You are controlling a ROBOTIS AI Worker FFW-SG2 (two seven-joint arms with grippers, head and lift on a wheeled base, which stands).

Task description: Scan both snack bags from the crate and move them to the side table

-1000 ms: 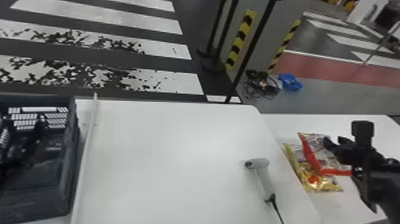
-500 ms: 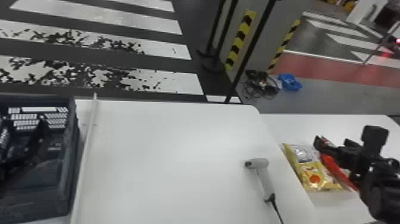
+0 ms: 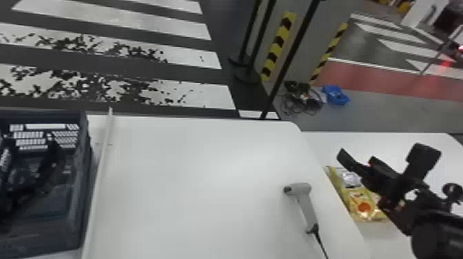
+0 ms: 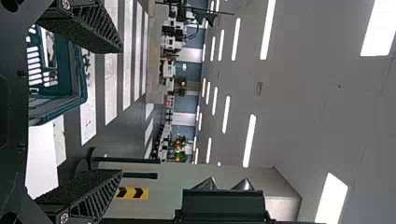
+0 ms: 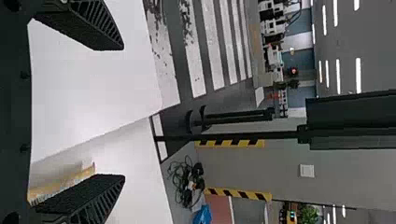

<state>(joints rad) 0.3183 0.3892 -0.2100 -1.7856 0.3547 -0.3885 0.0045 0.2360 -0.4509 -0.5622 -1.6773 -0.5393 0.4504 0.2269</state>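
In the head view my right gripper (image 3: 358, 156) is above the side table (image 3: 382, 141), partly over the yellow snack bag (image 3: 358, 201) lying there. My arm covers most of the red bag's spot; small red patches show beside it. The right wrist view has the gripper (image 5: 123, 112) open with nothing between its fingers and the yellow bag (image 5: 70, 179) beside one finger. My left gripper (image 3: 30, 151) is over the dark crate (image 3: 77, 206); the left wrist view has it (image 4: 121, 111) open, with nothing between its fingers. The grey scanner (image 3: 305, 198) lies on the main table.
A pale raised strip (image 3: 100, 179) runs along the white main table (image 3: 199, 189) beside the crate. The scanner's cable trails toward the near edge. Beyond the tables stand black posts (image 3: 292, 58), with a pile of cables (image 3: 301, 100) and a blue bin (image 3: 336, 95) on the floor.
My right gripper has risen off the bags, leaving them on the side table. It has turned, and its arm now hides most of the red bag. My left arm has kept still.
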